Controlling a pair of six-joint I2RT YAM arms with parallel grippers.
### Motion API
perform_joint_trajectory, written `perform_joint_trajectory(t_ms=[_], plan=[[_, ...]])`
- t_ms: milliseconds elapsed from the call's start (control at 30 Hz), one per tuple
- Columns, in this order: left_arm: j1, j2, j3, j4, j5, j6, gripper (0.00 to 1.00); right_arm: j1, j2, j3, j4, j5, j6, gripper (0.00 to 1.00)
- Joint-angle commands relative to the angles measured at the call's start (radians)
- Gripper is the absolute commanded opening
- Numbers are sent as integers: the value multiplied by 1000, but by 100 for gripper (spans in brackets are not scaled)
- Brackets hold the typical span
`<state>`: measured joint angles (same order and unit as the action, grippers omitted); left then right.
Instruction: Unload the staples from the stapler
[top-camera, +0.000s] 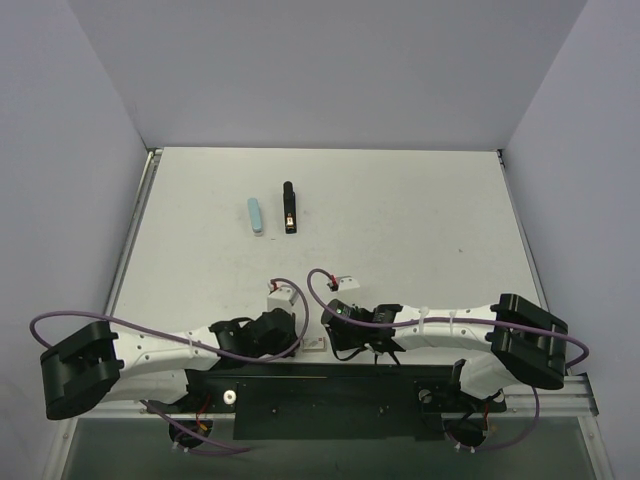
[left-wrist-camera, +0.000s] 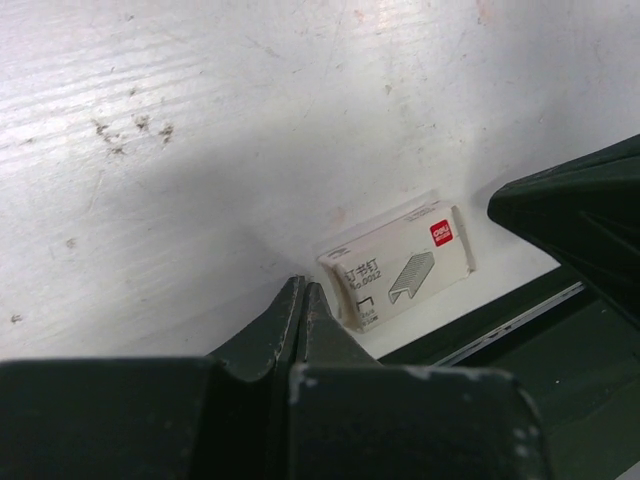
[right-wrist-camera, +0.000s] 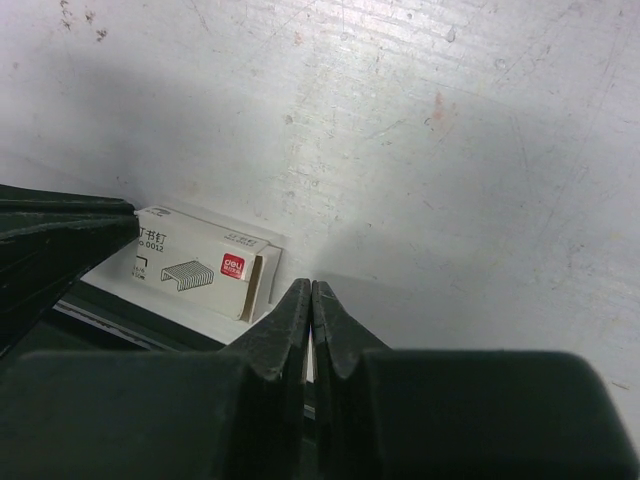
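Stapler: you will find the stapler (top-camera: 289, 207) lying flat on the worktop (top-camera: 420, 230), toward the far side and left of the middle, its length running front to back; neither hand touches it
Stapler detail: a pale patch shows on its nearer half; whether it is loaded you cannot tell from the overhead view
Blue bar: a pale blue bar (top-camera: 256, 216) lies just beside the stapler on its left, roughly parallel, the two apart
Staple box: a small white box of staples (left-wrist-camera: 400, 265) sits at the near edge of the worktop, just beside the black base plate (top-camera: 330, 395), between your two hands
Left hand: your left hand (left-wrist-camera: 305, 292) is clenched, its tips pressed together and gripping nothing; the box lies just ahead and to its right
Right hand: your right hand (right-wrist-camera: 311, 290) is likewise clenched on nothing, tips meeting; the box lies just ahead and to its left
Arms: both are folded in near their bases, well apart from the stapler
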<state>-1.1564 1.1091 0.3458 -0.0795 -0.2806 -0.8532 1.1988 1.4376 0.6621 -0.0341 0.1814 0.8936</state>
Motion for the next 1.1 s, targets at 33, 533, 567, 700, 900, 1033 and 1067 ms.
perform_joint_trajectory(t_ms=[33, 533, 567, 700, 900, 1033, 1067], plan=[[-3, 110, 61, -68, 12, 11, 0, 5, 15, -4, -3, 6, 16, 0], [-32, 219, 117, -92, -3, 16, 0, 16, 69, -9, 92, -49, 62, 0], [-34, 222, 117, -91, -2, 16, 0, 16, 72, -9, 102, -53, 67, 0], [-39, 228, 117, -82, 0, 13, 0, 19, 86, -9, 132, -54, 90, 0], [-45, 241, 116, -55, 8, 8, 0, 19, 89, 14, 139, -42, 93, 0], [-48, 227, 114, -62, 1, 5, 0, 12, 66, 19, 100, -17, 73, 0], [-48, 222, 116, -66, -6, 6, 0, 2, 47, 16, 94, -13, 70, 0]])
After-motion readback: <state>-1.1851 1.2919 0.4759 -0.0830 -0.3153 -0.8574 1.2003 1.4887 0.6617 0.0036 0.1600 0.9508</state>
